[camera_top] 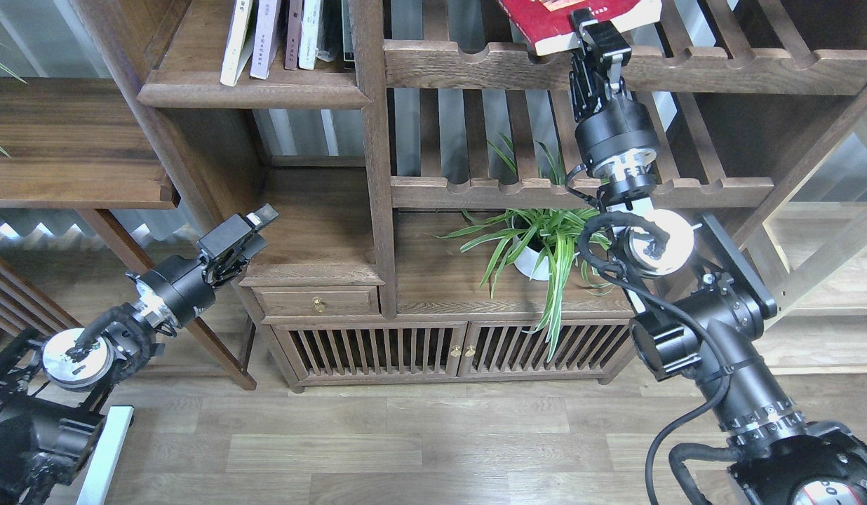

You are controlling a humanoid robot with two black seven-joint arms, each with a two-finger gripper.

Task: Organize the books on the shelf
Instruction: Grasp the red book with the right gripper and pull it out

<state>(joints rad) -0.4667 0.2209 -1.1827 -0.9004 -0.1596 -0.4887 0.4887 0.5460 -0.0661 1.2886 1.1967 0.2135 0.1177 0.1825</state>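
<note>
We see dark-brown wood with visible grain on the shelf (254, 88), its finish matt. The dark red book (546, 21) has a smooth, slightly glossy paper cover, and our arms are matt black with brushed-metal joint caps.

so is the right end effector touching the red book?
Touching. Head view shows the right end effector closed over the lower edge of the red book above the slatted rack.
</note>
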